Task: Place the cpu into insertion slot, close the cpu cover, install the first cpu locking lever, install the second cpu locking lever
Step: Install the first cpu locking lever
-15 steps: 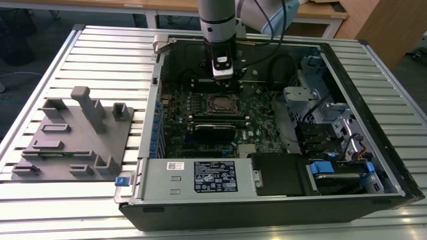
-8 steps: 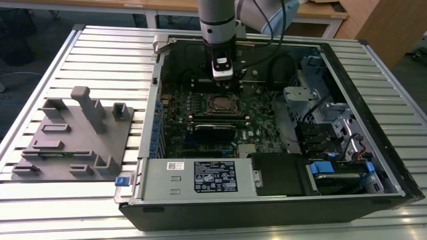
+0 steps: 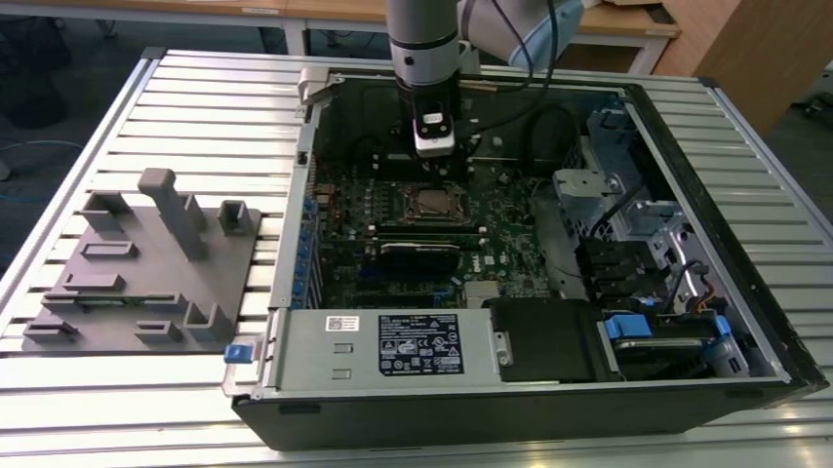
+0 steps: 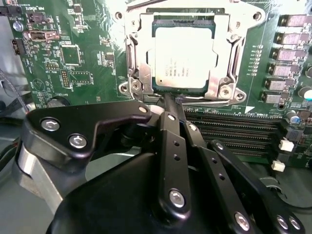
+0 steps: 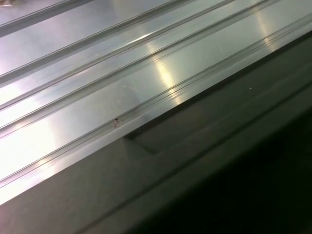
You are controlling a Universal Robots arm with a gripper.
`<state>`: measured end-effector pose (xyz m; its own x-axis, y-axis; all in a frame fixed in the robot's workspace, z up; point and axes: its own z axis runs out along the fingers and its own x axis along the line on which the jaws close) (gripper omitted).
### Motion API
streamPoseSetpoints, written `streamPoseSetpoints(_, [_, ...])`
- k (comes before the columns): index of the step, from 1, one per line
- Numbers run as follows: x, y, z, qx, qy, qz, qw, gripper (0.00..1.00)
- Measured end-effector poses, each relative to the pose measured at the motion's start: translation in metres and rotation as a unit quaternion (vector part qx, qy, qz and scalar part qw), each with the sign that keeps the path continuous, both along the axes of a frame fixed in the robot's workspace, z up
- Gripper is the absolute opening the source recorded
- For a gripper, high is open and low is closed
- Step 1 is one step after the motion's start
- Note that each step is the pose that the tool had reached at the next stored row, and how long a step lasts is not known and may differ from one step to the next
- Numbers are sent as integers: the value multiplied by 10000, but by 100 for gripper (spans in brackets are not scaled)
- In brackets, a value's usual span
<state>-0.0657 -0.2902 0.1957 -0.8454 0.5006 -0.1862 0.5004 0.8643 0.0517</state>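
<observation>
Black jointed gripper linkages, studded with silver screws, were seen closest to the lens in the second wrist view, converging on the gripper (image 4: 171, 100) at a narrow tip. The jaws appeared drawn together to a thin point with almost no gap, and nothing was seen clamped between them; the tip lay at, and possibly touching, the near edge of the thin silvery square metal cpu cover (image 4: 183, 53), though contact could not be confirmed from this angle. The cover was lying flat over the small square insertion slot (image 4: 156, 87), whose dark rim showed just inside the frame. Through the cover's large window the flat square cpu with its dull silver metal top (image 4: 184, 53) was seen seated in the slot. Green circuit board (image 4: 73, 53) surrounded the socket, and long narrow black memory slots (image 4: 229, 129) ran just beside it.

In the exterior view the grey arm was seen reaching down into the open black computer case (image 3: 521, 390), the gripper (image 3: 436, 174) hanging just above the cpu (image 3: 435, 204) on the board. A grey moulded fixture tray (image 3: 143, 273) was set on the ribbed aluminium table (image 3: 104, 409), at the exterior view's left of the case. The same ribbed metal surface (image 5: 97, 87) was shown in the first wrist view.
</observation>
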Motion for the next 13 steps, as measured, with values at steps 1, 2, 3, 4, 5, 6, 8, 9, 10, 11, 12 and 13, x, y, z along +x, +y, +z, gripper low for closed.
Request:
streamPoseSetpoints(1, [0,0,-1,-14,-1,-1,10000,10])
streamPoseSetpoints(2, [0,0,-2,-30,-3,-2,10000,10])
streamPoseSetpoints(3, [0,0,-3,-44,-4,-4,10000,10])
streamPoseSetpoints(4, [0,0,-4,-57,-5,-4,10000,10])
streamPoseSetpoints(5, [0,0,-5,-70,-7,-5,10000,10])
streamPoseSetpoints(6, [0,0,-7,-83,-9,-7,10000,10])
streamPoseSetpoints(8, [0,0,-9,-108,-12,-8,9999,10])
streamPoseSetpoints(9, [0,0,-10,-120,-13,-10,9999,10])
streamPoseSetpoints(10, [0,0,-12,-132,-15,-11,9999,10])
streamPoseSetpoints(11, [0,0,-15,-140,-16,-12,9999,10])
streamPoseSetpoints(12, [-1,-1,-18,-145,-16,-13,9999,10])
streamPoseSetpoints(13, [-1,-1,-21,-146,-16,-13,9999,10])
